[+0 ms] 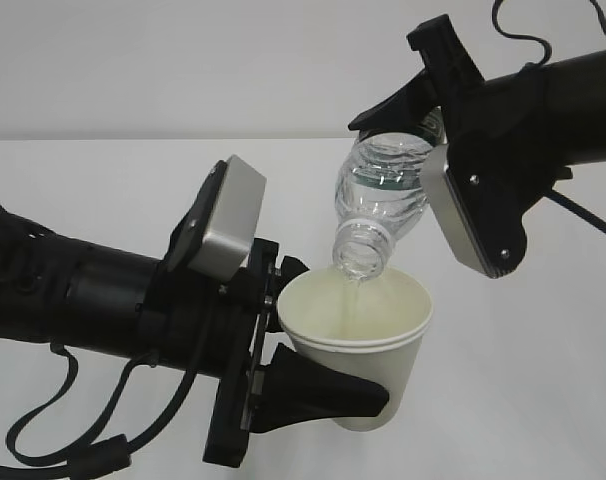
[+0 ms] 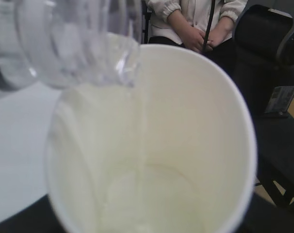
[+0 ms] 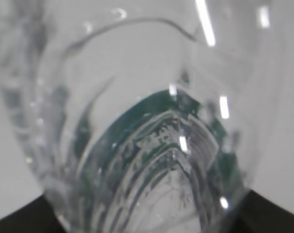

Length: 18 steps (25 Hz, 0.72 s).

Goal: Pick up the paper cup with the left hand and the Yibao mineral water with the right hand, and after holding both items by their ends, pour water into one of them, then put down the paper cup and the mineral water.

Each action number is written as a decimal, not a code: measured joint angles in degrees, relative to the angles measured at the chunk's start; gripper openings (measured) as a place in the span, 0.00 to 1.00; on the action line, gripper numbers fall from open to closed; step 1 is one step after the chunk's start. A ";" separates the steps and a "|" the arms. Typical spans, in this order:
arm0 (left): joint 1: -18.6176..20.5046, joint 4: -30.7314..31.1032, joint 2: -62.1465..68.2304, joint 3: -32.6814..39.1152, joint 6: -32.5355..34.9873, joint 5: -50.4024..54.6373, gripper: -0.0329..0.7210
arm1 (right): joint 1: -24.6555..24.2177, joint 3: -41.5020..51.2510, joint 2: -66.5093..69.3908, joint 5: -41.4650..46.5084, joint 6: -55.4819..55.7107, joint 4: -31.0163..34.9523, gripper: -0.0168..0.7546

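A: Where is the paper cup (image 1: 368, 335) now?

B: Held off the white bench (image 1: 103, 190) near the middle of the exterior view, upright with a slight tilt; the left claw (image 1: 328, 340) pinches it from the 9 o'clock side, one black finger (image 1: 318, 392) lying along its lower wall, the other at its rim.

A: And the Yibao mineral water (image 1: 383, 200)?

B: At 12 o'clock above the cup, tipped neck-down; its open mouth hangs just over the cup's rim on the 11 o'clock side, and a thin clear stream falls from it into the cup; the right claw (image 1: 428, 110) clamps its base end from the 2 o'clock side.

A: What does the left wrist view give?

B: The cup's pale cream inside (image 2: 176, 145) fills it; the bottle's neck (image 2: 84, 39) sits at 11 o'clock, water running down the inner wall; a seated person (image 2: 195, 24) shows at 1 o'clock beyond the rim.

A: The right wrist view?

B: Only the bottle's ribbed clear body (image 3: 147, 145), blurred, with the dark green label (image 3: 161, 104) seen through it.
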 joint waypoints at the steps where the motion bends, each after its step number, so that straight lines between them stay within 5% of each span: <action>1: 0.00 0.00 0.00 0.00 0.00 0.00 0.60 | 0.00 0.00 0.00 0.00 0.00 0.00 0.57; 18: 0.00 0.00 0.00 0.00 0.00 0.32 0.60 | 0.00 0.00 0.00 0.00 -0.09 0.00 0.57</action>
